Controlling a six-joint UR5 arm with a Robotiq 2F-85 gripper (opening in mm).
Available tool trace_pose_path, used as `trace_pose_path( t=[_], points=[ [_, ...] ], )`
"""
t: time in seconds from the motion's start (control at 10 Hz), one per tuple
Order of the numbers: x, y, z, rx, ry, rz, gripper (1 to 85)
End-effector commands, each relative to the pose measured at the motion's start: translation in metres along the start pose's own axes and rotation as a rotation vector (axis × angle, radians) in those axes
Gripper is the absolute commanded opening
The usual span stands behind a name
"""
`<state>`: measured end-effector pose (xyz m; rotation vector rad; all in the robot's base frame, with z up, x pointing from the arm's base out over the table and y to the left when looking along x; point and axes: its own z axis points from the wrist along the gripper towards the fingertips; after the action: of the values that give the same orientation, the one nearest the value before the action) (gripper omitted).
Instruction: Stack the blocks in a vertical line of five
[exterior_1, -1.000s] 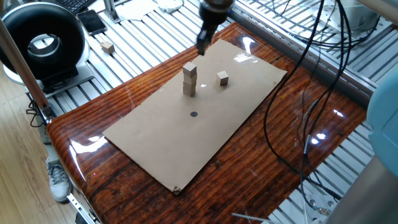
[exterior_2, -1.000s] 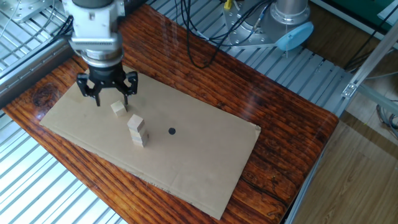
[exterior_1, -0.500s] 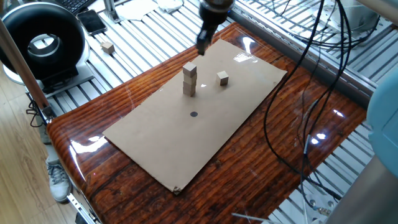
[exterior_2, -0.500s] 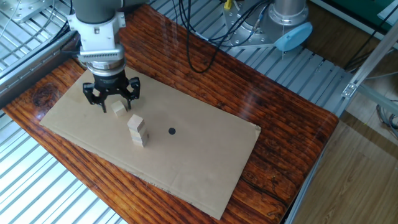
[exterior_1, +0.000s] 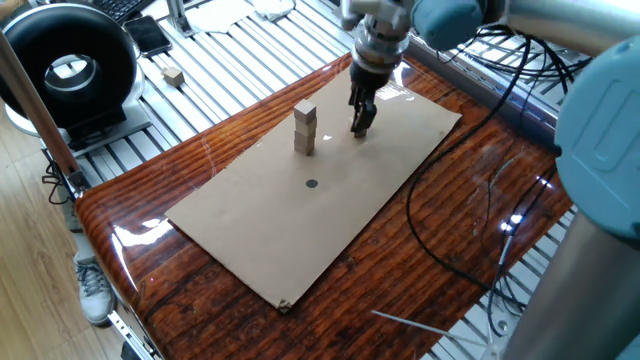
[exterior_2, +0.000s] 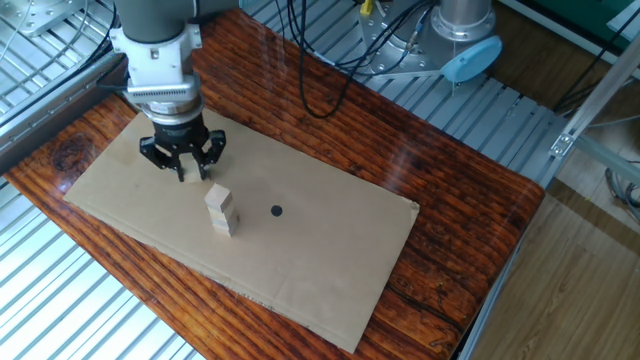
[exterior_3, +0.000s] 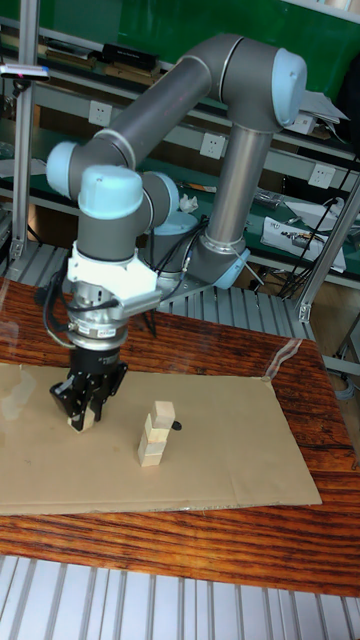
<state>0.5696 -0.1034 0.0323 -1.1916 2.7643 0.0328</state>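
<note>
so the gripper (exterior_2: 184, 170) is down at the cardboard sheet (exterior_2: 300, 250) with its fingers narrowed around a single block (exterior_3: 82, 421). in the tall fixed view you can see tan wood between the fingertips, sitting right at the sheet's surface. i can't tell if the pads are actually pressing on it or just framing it.

just beside the gripper, toward the middle of the sheet, is a little stack of blocks (exterior_1: 305, 129). it looks three high in the tall fixed view, with the top cube twisted a bit off the ones below. it's near the fingers but not touching them.

past the stack from the gripper is a small black dot (exterior_2: 276, 211). another loose block (exterior_1: 174, 76) is well away from the gripper, off the wooden table (exterior_1: 460, 240) on the metal slats.
</note>
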Motion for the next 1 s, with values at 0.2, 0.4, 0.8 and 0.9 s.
trace_pose_path(
  t=[0.2,0.4,0.8,0.9],
  points=[
    [-0.013,0.005,-0.076,-0.06,0.014,0.277,1.0],
    [-0.033,0.002,-0.097,0.007,0.022,0.454,1.0],
    [-0.086,-0.019,-0.102,0.034,-0.198,0.512,1.0],
    [-0.073,-0.017,-0.106,0.039,-0.144,0.505,1.0]
  ],
)
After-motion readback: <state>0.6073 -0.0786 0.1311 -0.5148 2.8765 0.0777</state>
